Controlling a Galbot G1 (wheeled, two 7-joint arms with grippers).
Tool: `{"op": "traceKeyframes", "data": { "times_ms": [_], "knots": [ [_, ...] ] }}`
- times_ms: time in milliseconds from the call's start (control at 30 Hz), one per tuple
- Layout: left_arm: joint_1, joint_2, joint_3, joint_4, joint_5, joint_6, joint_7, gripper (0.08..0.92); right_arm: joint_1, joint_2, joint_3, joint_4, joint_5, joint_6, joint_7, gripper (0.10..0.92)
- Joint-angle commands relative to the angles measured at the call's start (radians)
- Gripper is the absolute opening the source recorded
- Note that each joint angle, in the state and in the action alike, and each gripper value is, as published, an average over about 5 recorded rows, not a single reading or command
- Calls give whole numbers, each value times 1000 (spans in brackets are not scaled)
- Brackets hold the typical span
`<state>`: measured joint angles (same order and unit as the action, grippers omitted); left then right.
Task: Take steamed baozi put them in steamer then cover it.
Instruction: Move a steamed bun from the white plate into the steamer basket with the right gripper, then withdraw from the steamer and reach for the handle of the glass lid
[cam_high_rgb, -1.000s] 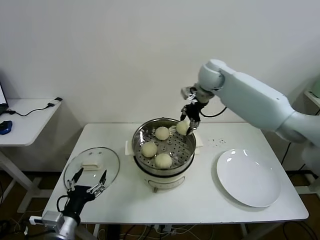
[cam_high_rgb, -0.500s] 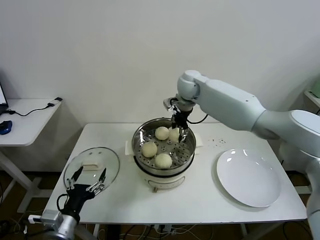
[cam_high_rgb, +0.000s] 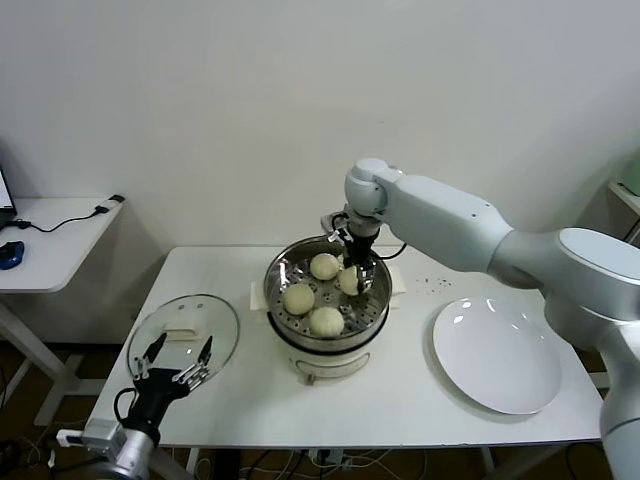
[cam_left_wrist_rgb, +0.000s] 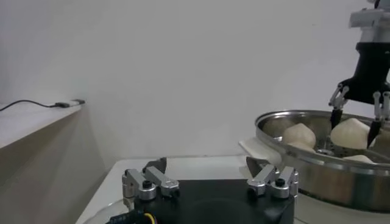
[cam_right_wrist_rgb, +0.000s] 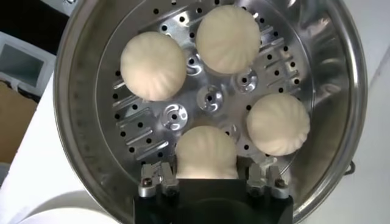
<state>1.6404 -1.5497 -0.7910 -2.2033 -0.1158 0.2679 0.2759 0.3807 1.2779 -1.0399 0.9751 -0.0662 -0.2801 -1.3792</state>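
Observation:
The steamer (cam_high_rgb: 372, 322) stands mid-table, a shiny steel pot on a white base. Three baozi (cam_high_rgb: 323, 266) (cam_high_rgb: 298, 298) (cam_high_rgb: 326, 321) lie on its perforated tray. My right gripper (cam_high_rgb: 357, 277) reaches down inside the pot at its far right, opening around the fourth baozi (cam_high_rgb: 349, 281), which is low over the tray. In the right wrist view this baozi (cam_right_wrist_rgb: 206, 151) sits between my fingers (cam_right_wrist_rgb: 159, 180), with the other three beyond it. My left gripper (cam_high_rgb: 177, 363) is open and empty at the table's front left, over the glass lid (cam_high_rgb: 185, 335).
A flat white plate (cam_high_rgb: 496, 355) lies bare at the right of the table (cam_high_rgb: 400, 400). The lid's cream handle (cam_high_rgb: 180, 333) faces up. A side table (cam_high_rgb: 50, 240) stands at the far left. The left wrist view shows the steamer (cam_left_wrist_rgb: 317, 173) ahead.
My right gripper has carried the baozi from the steamer's far right rim leftward and down into the pot. The left arm has not moved.

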Motion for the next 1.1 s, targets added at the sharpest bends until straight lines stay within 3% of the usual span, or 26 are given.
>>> {"op": "traceKeyframes", "data": {
  "times_ms": [33, 200, 500, 700, 833, 1100],
  "knots": [
    [-2, -1, 1, 3, -1, 0, 0, 823, -4, 9, -10, -5, -2, -7, 21, 717],
    [0, -2, 4, 4, 1, -1, 0, 823, 1, -14, -13, 31, 15, -46, 46, 813],
    [-1, 1, -1, 2, -2, 1, 0, 823, 46, -194, 122, 152, 112, -93, 65, 823],
    [-17, -1, -7, 7, -34, 18, -8, 823, -6, -369, 322, 288, 317, -195, 407, 823],
    [-29, 0, 0, 11, -63, 9, -56, 823, -219, -445, 603, 369, 363, -127, 657, 823],
    [-54, 26, -1, 56, -166, -105, -159, 823, -787, -489, 1249, 579, 442, 37, 955, 823]
  ]
}}
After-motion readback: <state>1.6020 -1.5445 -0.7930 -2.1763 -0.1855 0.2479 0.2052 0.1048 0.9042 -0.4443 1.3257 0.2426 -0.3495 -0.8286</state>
